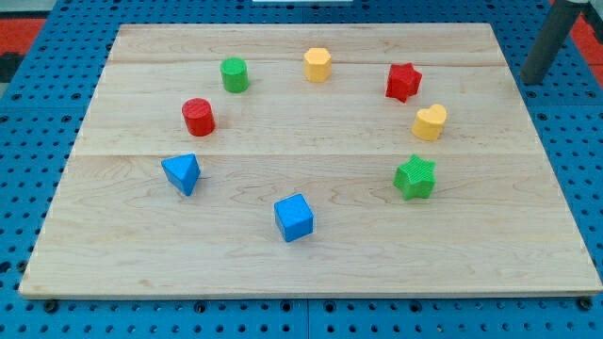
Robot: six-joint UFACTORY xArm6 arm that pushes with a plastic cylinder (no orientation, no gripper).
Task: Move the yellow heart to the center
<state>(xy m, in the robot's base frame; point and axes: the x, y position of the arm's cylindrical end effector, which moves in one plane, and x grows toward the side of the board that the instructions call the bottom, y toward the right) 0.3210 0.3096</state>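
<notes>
One yellow heart (430, 122) sits down-left of my tip (533, 81); no pincer fitted, just the rod, apart.

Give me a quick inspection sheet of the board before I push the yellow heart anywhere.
Surface: wooden board, flat, on a blue pegboard.
Job's things: yellow heart at the view's right, between the red star and the green star, touching neither.
Clutter: yellow hexagonal block, green cylinder, red cylinder, blue triangular block, blue cube; all set in a ring with the middle bare.
Gripper: none fitted; my tip is at the view's upper right, off the board, right of the red star, touching no block.
Cables: nothing seen.
Surroundings: a red patch at the view's top left.
</notes>
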